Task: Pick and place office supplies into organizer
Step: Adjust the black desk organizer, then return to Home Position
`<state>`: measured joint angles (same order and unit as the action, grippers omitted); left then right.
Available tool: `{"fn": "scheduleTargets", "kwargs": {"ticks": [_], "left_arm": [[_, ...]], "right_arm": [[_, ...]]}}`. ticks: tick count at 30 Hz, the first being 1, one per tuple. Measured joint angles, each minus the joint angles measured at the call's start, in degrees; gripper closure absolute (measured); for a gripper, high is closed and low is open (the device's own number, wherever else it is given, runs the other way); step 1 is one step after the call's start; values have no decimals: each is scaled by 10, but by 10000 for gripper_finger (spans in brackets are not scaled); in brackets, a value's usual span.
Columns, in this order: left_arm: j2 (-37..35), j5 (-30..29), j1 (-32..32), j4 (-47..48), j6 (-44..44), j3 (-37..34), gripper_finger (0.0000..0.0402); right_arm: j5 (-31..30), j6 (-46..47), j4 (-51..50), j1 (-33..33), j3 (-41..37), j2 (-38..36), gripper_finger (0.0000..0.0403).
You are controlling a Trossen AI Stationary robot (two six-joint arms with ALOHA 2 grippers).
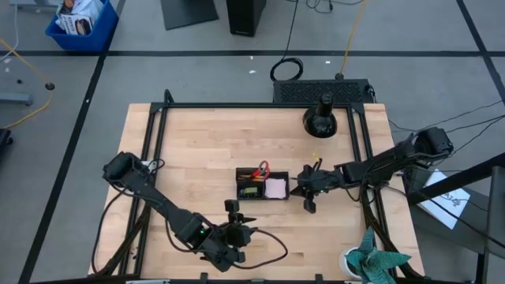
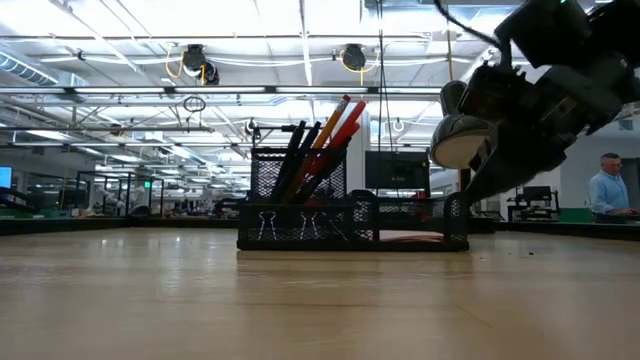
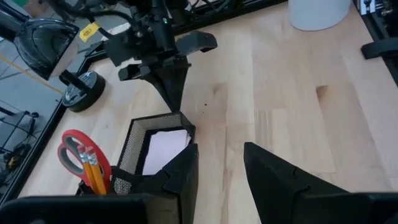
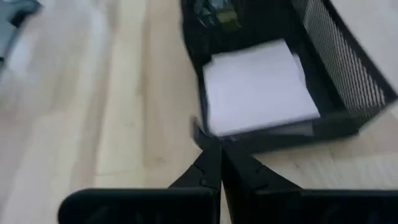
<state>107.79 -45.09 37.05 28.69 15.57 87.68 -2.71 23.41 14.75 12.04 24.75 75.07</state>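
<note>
Black mesh makes up the organizer (image 1: 261, 184), which sits mid-bench (image 1: 197, 142) between the two arms. The right gripper (image 4: 219, 163) is low just off the tray's end that holds the pink pad (image 1: 274, 188); its fingers (image 4: 239, 168) are clenched tip to tip with nothing between them, and the tips come right up against the mesh wall in the right wrist view, though whether they touch it cannot be told. The pad lies flat in the compartment straight ahead of those tips, and past it is a section holding binder clips and a small yellow item (image 4: 225, 17), blurred. At the end of the tray farthest from the right fingers stand the upright things: red-handled scissors (image 3: 76, 148), orange pencils (image 3: 93, 172) and black pens (image 2: 296, 158), all leaning in the taller cup. The left gripper (image 1: 238, 233) hangs on the near side of the tray, apart from it, its fingers (image 3: 292, 180) partly open with nothing in them; the tray's pad end lies just ahead of them. A round black domed object (image 1: 320, 120) rests farther off near the bench's back edge, and a teal paper plant in a white cup (image 1: 371, 260) stands at the front corner on the right arm's side.
</note>
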Motion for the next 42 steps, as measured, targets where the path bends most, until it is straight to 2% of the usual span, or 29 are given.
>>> {"fn": "scheduleTargets", "kwargs": {"ticks": [7,10,13,18,21,23,28,32,37,42], "left_arm": [[0,21,-7,-1,-3,0,268],[-6,22,-16,-3,-76,-1,273],[-27,50,-35,-9,-148,-1,299],[-86,119,-95,-13,-219,-1,385],[-122,162,-121,-15,-287,-1,392],[-150,168,-130,-13,-318,-1,395],[-211,206,-143,-33,-346,-19,399],[-265,258,-139,-68,-378,-90,399],[-367,273,-167,-157,-368,-218,400],[-481,383,-224,-337,-307,-390,400]], "right_arm": [[-1,-40,3,17,0,-80,403],[0,-62,-5,21,0,-131,403],[0,-84,-32,20,1,-187,403],[-2,-147,-132,14,32,-259,403],[-2,-204,-165,15,43,-291,403],[-2,-224,-169,15,44,-307,403],[-2,-256,-190,15,45,-336,403],[-2,-265,-218,15,44,-351,403],[-2,-277,-234,14,44,-360,403],[-2,-267,-225,8,42,-360,403]]}}
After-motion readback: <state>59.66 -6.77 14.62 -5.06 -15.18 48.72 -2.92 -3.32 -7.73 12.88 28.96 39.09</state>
